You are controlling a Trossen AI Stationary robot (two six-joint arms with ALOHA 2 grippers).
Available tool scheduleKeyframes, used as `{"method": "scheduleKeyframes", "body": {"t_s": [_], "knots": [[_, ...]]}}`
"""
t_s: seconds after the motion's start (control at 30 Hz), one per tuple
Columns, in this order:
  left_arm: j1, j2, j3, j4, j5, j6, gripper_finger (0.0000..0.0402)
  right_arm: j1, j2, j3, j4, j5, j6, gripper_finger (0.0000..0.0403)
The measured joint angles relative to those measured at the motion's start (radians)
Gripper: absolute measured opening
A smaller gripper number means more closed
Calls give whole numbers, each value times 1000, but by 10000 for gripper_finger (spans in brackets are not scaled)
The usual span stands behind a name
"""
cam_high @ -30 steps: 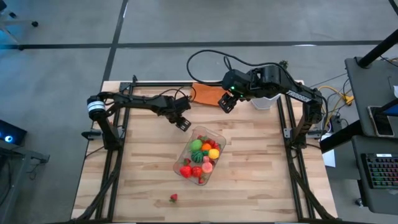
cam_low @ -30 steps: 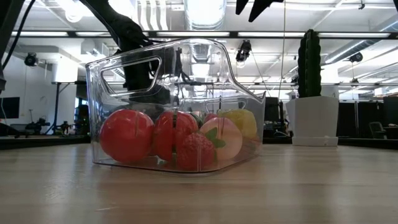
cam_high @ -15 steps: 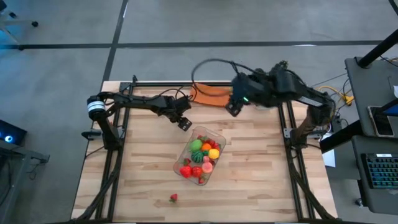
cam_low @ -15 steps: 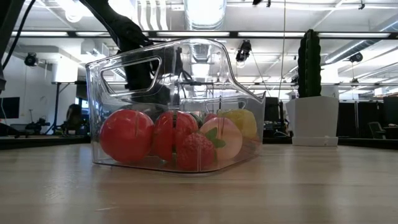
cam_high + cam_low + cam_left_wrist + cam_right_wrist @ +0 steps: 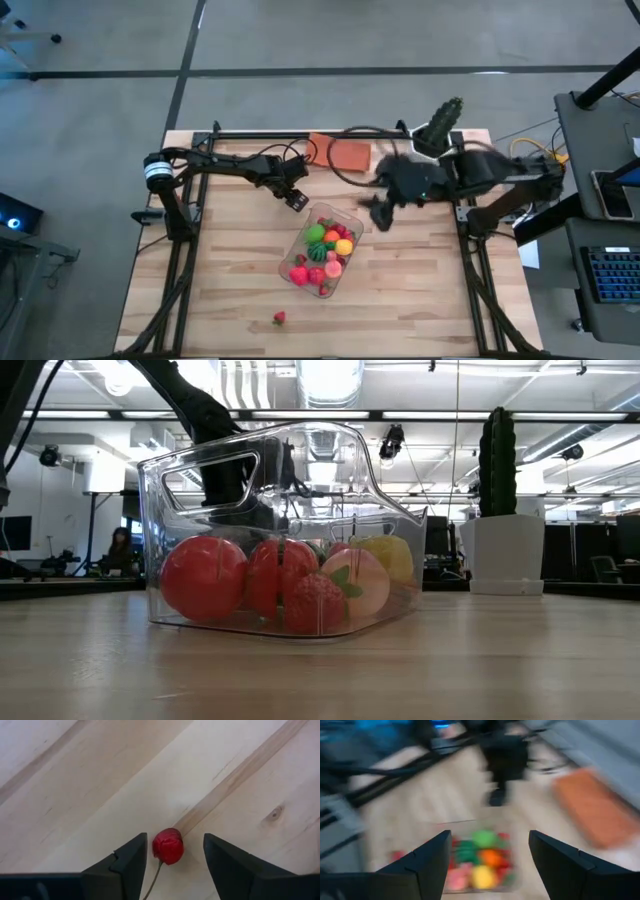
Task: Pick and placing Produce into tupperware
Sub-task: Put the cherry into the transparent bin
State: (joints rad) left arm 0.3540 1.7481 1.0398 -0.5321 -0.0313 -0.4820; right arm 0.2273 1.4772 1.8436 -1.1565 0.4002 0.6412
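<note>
Two pincers | left pincer [image 5: 173, 851] apart astride red cherry [image 5: 168, 846], unclamped | right pincer [image 5: 490, 857] apart, empty

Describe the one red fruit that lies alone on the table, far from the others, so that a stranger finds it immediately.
Start at the clear tupperware in the middle of the wooden table. From its end farther from the arms, go toward the table's edge to the small red strawberry. It lies on bare wood, apart from the produce in the container.

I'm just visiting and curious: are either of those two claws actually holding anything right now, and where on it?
Nothing is held. The left gripper stands open around a small red fruit lying on the table, fingers not touching it. The right gripper is open and empty.
</note>
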Motion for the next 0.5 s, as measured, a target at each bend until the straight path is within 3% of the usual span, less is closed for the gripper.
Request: {"method": "scheduleKeyframes", "body": {"t_s": [0.13, 0.2, 0.5], "knots": [[0, 0, 0, 0, 0, 0, 180, -29, -98, -289, 360, -239, -66, 258], [0, 0, 0, 0, 0, 0, 180, -62, -160, -415, 459, -304, -75, 258], [0, 0, -2, -8, 1, 0, 179, -151, -508, -807, 618, -310, -122, 258]]}}
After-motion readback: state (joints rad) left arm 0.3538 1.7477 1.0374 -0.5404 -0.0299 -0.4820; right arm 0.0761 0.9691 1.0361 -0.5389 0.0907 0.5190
